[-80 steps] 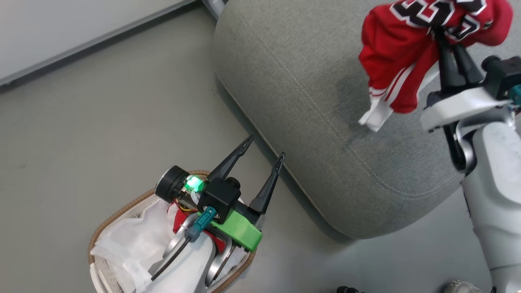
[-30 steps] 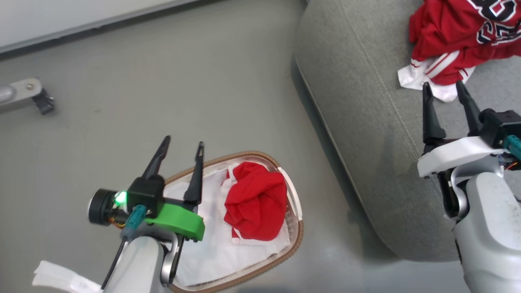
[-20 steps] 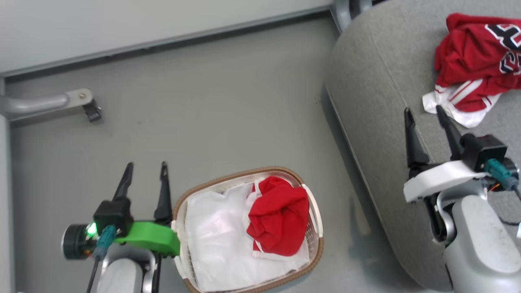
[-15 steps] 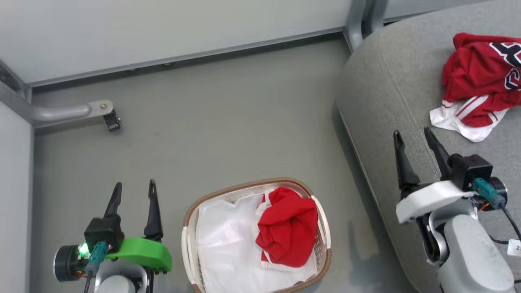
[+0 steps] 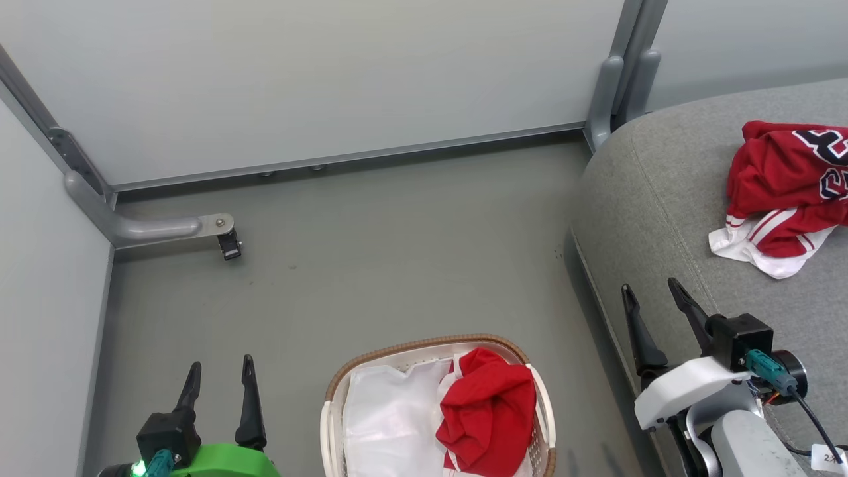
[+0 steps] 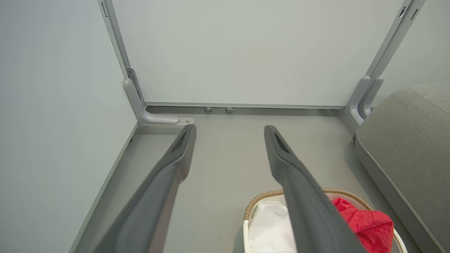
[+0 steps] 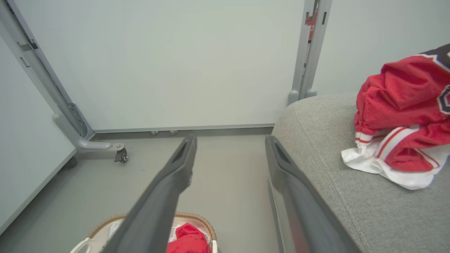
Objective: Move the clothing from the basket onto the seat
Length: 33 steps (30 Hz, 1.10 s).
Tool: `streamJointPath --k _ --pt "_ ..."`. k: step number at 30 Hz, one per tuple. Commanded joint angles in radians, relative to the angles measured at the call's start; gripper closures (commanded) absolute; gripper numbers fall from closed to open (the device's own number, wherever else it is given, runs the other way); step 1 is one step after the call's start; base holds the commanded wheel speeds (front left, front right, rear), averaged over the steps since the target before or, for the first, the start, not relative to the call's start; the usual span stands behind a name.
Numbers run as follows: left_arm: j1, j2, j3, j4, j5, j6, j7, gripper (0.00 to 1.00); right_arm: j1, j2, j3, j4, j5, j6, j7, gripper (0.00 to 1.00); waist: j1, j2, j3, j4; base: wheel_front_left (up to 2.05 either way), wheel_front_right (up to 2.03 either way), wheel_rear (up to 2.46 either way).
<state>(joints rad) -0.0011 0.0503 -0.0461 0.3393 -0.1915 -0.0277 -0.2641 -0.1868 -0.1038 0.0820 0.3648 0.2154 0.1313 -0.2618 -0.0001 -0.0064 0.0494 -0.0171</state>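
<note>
the left gripper (image 5: pixel 221 363) and right gripper (image 5: pixel 649 286) both hang spread and empty. one red garment (image 5: pixel 490 411) sits bunched in the right half of the basket (image 5: pixel 424 339), about 8 o'clock from the right gripper, which looks nearer. the jersey (image 5: pixel 782 185) lies on the seat (image 5: pixel 662 212).

I get bright, even, soft light in all three views. The big grey fabric sofa cushion (image 5: pixel 662 199) casts a faint shadow onto the matte grey floor (image 5: pixel 397 265) at the head view's right. In both wrist views the long dark fingers (image 6: pixel 302 196) look soft up close, and the grey metal panel posts (image 6: pixel 117 45) lean at the frame edges.
</note>
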Motion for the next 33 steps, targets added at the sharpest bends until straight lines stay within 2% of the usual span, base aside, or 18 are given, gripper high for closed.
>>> streamJointPath --k 1,8,13,21,33 --pt "0.019 0.001 -0.003 -0.003 -0.011 -0.003 0.0 0.0 0.015 -0.004 0.002 0.001 0.005 -0.001 -0.004 0.0 0.0001 0.0064 -0.008 0.004 0.0 0.0 0.0" --pt "-0.017 0.002 -0.042 0.037 -0.032 -0.044 0.0 0.0 -0.017 -0.009 0.02 -0.002 0.017 -0.001 -0.004 0.0 0.0001 0.0064 0.025 -0.01 0.0 0.0 0.0" --pt "-0.074 0.001 -0.09 0.066 -0.041 -0.064 -0.001 0.0 -0.07 -0.01 0.023 -0.026 0.027 -0.001 -0.004 0.0 0.0001 0.0064 0.09 -0.035 0.0 0.0 0.0" --pt "-0.2 0.003 -0.202 0.137 -0.071 -0.084 0.0 0.0 -0.189 -0.01 0.025 -0.095 0.039 -0.001 -0.004 0.0 0.0001 0.0064 0.248 -0.117 0.0 0.0 0.0" --pt "-0.43 0.004 -0.357 0.365 -0.08 -0.102 0.0 0.0 -0.349 -0.004 0.049 -0.239 0.069 -0.001 -0.004 0.0 0.0001 0.0064 0.486 -0.233 0.0 0.0 0.0"
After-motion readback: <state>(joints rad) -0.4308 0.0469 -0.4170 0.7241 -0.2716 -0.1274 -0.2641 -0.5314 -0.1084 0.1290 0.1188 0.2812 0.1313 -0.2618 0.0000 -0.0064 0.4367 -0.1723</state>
